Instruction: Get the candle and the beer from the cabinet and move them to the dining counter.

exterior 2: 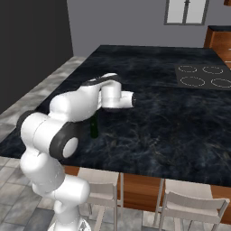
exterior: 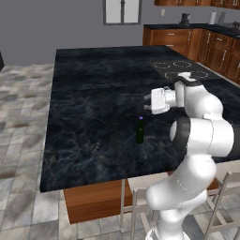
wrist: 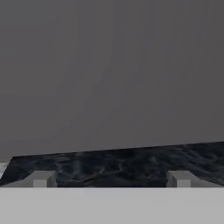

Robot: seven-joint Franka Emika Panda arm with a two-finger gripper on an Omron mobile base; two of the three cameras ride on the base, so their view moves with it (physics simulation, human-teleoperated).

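The beer, a slim dark green bottle with a purple cap, stands upright on the dining counter, a black veined marble island top. In the right base view the beer is partly hidden behind my arm. My gripper hangs open just above and to the right of the bottle, with nothing in it. In the hand view the gripper has its fingertips far apart, over the dining counter and facing a grey wall. The candle is out of view. The cabinet shows as a reddish-brown strip at the top right.
A four-ring cooktop is inset at the island's far right. Low wooden base cabinets stand behind it. Pale chairs are tucked under the island's near edge by my base. Tiled floor lies to the left.
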